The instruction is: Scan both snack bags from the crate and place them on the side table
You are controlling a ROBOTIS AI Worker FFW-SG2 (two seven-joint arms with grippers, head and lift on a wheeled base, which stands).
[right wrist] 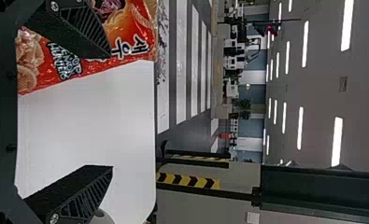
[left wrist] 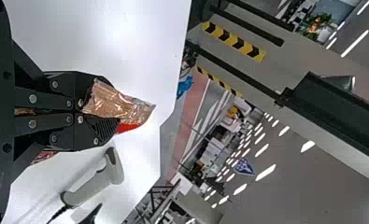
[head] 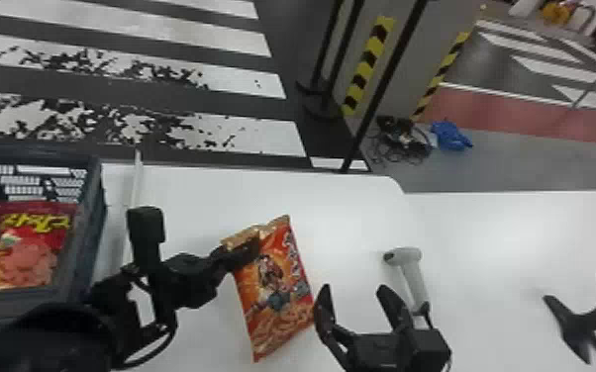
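My left gripper (head: 245, 250) is shut on the upper left corner of an orange-red snack bag (head: 277, 297), which hangs tilted over the white table. In the left wrist view the left gripper (left wrist: 95, 112) pinches the bag's crinkled top (left wrist: 121, 105). Just right of the bag, my right gripper (head: 354, 292) stands open with nothing between its fingers; in the right wrist view the right gripper (right wrist: 111, 112) has the bag (right wrist: 131, 28) beside one finger. A second, red snack bag (head: 29, 247) lies in the crate (head: 91, 237). The grey-white scanner (head: 411, 277) is behind the right gripper.
The white table (head: 361, 212) extends to the right, where a black scanner stand (head: 581, 316) rests. A pale bar (head: 134, 198) lies flat beside the crate. Black poles (head: 386, 79) rise past the table's back edge.
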